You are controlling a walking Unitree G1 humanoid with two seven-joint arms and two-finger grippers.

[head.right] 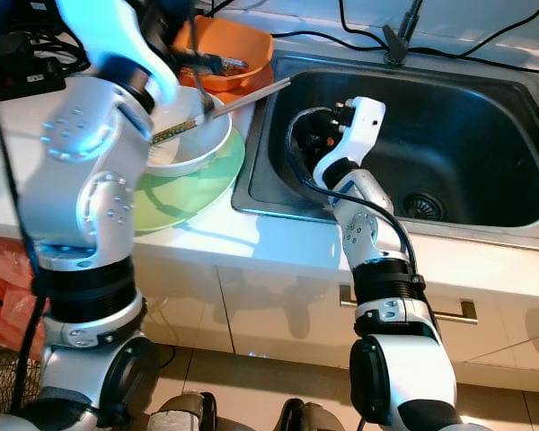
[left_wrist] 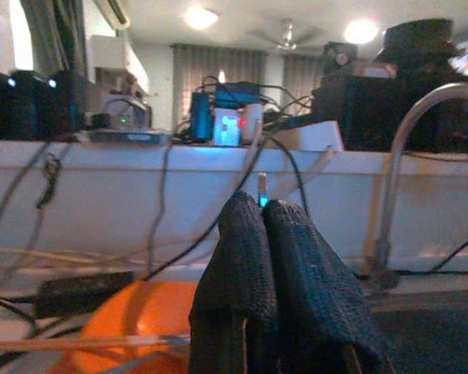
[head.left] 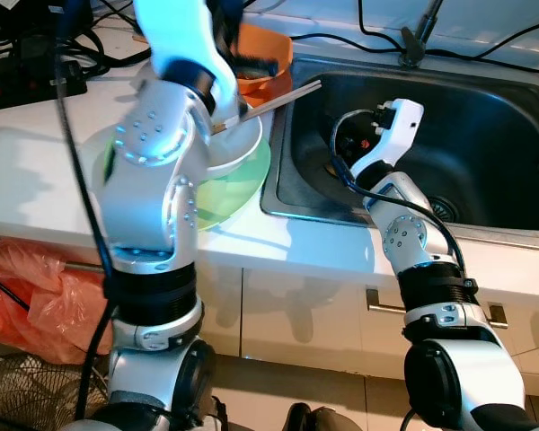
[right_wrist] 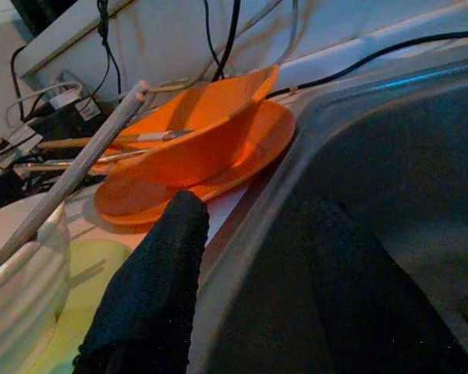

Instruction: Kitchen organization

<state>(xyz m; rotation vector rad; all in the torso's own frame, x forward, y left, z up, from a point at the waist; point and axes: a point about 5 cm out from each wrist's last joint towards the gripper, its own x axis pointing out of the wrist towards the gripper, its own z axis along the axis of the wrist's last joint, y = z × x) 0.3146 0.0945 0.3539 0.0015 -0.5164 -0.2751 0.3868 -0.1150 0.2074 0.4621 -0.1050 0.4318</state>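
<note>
A steel sink [head.left: 485,117] sits in a white tabletop [head.left: 36,162]; white cabinet doors [head.left: 287,305] hang below it, black cables [head.left: 485,49] trail behind, and curtains [left_wrist: 218,74] and ceiling lights [left_wrist: 199,15] show beyond it.

white counter [head.left: 36,180] | green plate [head.left: 238,193] | orange plate [right_wrist: 140,204] | sink [head.left: 485,162]

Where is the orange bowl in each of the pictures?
Left eye view: the orange plastic bowl sits at the top centre, on the counter behind the white bowl.
Right eye view: top, left of centre.
Left wrist view: an orange curve low down, beside the dark fingers.
Right wrist view: upper middle, on an orange plate.
Shared landmark: the steel sink, just right of the bowl.
</note>
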